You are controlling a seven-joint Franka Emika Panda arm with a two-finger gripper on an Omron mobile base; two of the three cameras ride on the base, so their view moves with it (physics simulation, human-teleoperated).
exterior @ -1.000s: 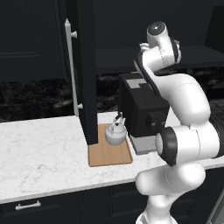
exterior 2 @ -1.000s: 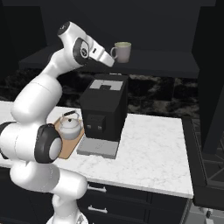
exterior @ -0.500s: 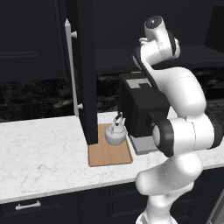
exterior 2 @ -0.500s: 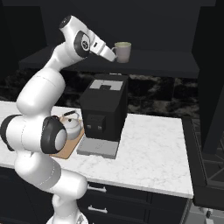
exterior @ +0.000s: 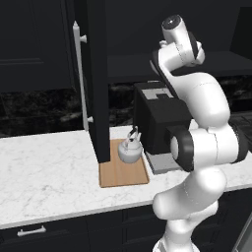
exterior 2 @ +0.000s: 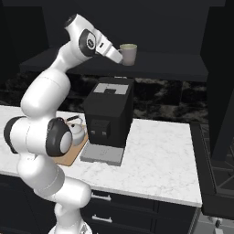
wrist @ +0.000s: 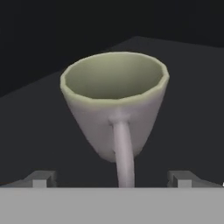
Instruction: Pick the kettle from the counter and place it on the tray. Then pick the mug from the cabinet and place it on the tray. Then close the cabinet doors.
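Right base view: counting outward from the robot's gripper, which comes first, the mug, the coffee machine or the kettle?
From the gripper, open at the cabinet shelf:
1. The mug, right at its fingertips on the shelf.
2. The coffee machine, below on the counter.
3. The kettle, lower and left, on the tray.
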